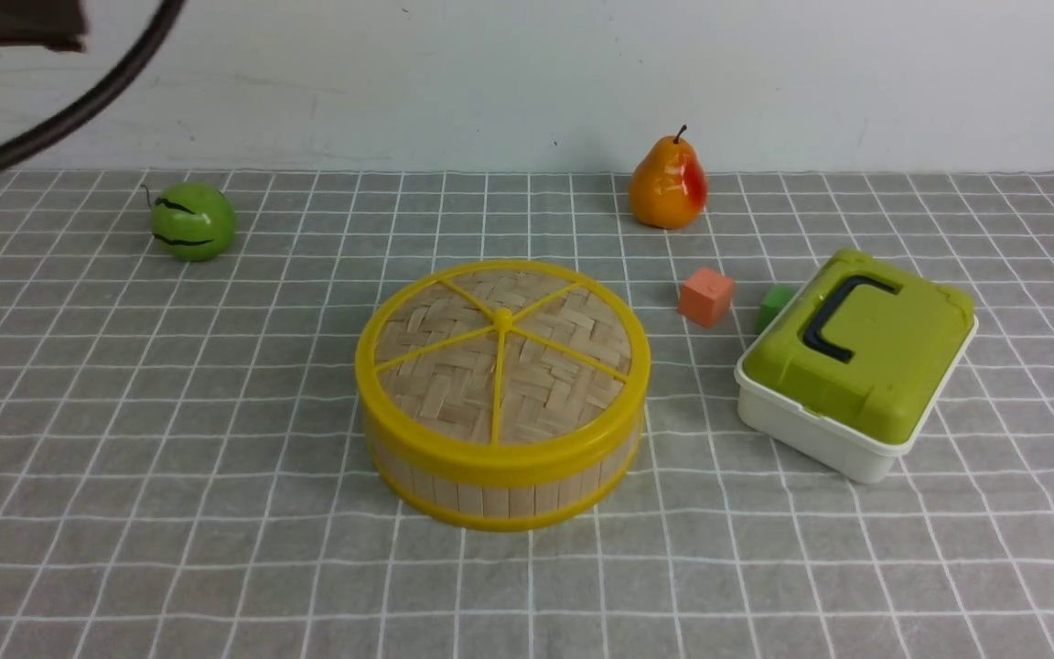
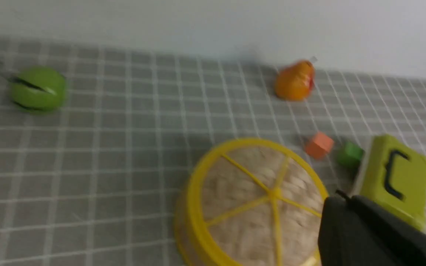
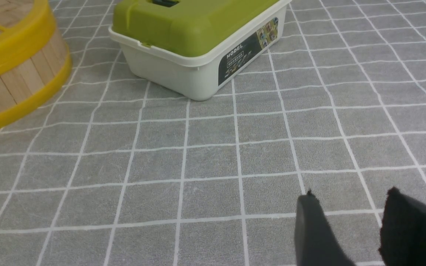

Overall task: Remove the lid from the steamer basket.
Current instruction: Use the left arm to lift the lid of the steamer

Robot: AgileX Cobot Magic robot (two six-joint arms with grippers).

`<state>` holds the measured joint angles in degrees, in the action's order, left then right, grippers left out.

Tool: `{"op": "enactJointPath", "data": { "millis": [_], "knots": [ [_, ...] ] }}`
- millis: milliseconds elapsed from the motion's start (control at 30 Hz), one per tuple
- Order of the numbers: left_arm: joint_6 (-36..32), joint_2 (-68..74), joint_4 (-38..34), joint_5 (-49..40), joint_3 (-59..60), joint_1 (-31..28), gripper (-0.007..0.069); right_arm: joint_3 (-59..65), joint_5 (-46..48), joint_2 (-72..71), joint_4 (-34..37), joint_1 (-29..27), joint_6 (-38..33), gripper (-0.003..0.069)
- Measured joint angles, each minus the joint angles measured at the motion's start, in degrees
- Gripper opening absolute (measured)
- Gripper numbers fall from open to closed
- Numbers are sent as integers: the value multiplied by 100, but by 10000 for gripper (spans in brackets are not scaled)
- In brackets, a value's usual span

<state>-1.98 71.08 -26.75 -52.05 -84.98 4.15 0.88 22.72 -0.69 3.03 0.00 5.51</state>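
Five yellow spokes cross the round woven-bamboo lid with its thick yellow rim (image 1: 501, 339), seated on the pale bamboo-slat steamer basket (image 1: 509, 500) mid-surface; it is probably light and fairly stiff, its smooth rim perhaps slippery, with the raised hub (image 1: 502, 319) the likeliest hold. The left claw (image 2: 343, 197) is clenched on nothing, touching neither; the right claw (image 3: 351, 192) stands parted, holding nothing above the gray, white-lined surface (image 3: 213, 159).
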Motion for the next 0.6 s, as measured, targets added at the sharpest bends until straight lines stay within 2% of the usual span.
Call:
{"op": "enactJointPath", "data": {
  "millis": [33, 67, 100, 233, 333, 367, 400, 433, 500, 600],
  "knots": [
    [-69, 102, -75, -55, -40, 0, -13, 0, 0, 0, 0, 0, 0, 242],
    [-361, 537, -664, -526, -387, 21, -13, 0, 0, 0, 0, 0, 0, 242],
    [-457, 718, -838, -706, -477, 57, -13, 0, 0, 0, 0, 0, 0, 242],
    [-552, 1325, -859, -1114, -861, 431, -13, 0, 0, 0, 0, 0, 0, 242],
    [-36, 1955, 258, -1151, -1359, 1299, -13, 0, 0, 0, 0, 0, 0, 242],
    [7, 2024, 337, -1151, -1391, 1348, -13, 0, 0, 0, 0, 0, 0, 242],
    [391, 2302, 998, -1167, -1639, 1741, -13, 0, 0, 0, 0, 0, 0, 242],
    [391, 2336, 1083, -1167, -1670, 1788, -13, 0, 0, 0, 0, 0, 0, 242],
    [869, 2789, 2087, -1208, -2048, 2319, -13, 0, 0, 0, 0, 0, 0, 242],
    [1080, 3263, 2870, -1222, -2294, 2705, -6, 0, 0, 0, 0, 0, 0, 242]
  ]
}}
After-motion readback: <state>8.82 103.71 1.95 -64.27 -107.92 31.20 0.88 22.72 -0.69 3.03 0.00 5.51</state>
